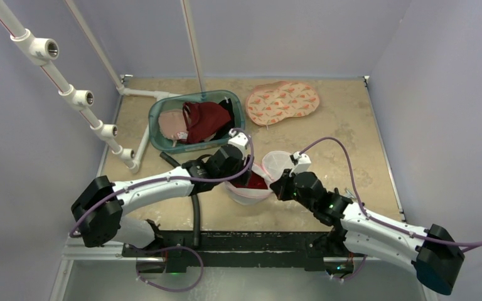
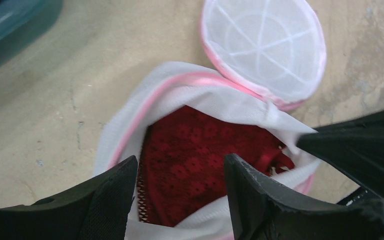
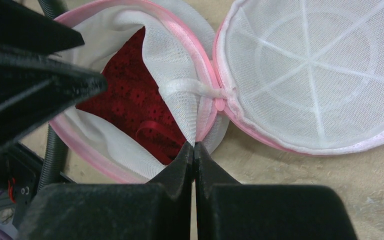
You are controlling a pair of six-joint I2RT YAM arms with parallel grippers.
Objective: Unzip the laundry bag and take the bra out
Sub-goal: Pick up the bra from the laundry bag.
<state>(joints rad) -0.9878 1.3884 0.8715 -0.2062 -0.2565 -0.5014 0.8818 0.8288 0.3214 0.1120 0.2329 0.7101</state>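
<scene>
Shows the laundry bag (image 1: 249,190) near the middle of the table (image 1: 351,125), already unzipped, with its round lid (image 2: 263,47) folded flat to one side on the hinge; exposes the red lace bra (image 2: 195,150), not yet removed, lying inside the open mesh body. Pinches the white mesh wall at the bag's rim with the right gripper (image 3: 194,148), fingers pressed together on the fabric; serves, by judgement, to anchor the light bag and keep its mouth spread, so that it does not lift along with the garment. Poises the left gripper (image 2: 180,161), fingers apart and holding nothing, directly over the opening and the bra; reads as the stance for a reach inside. Calls next for a descent and a closure on lace alone, not on mesh.
</scene>
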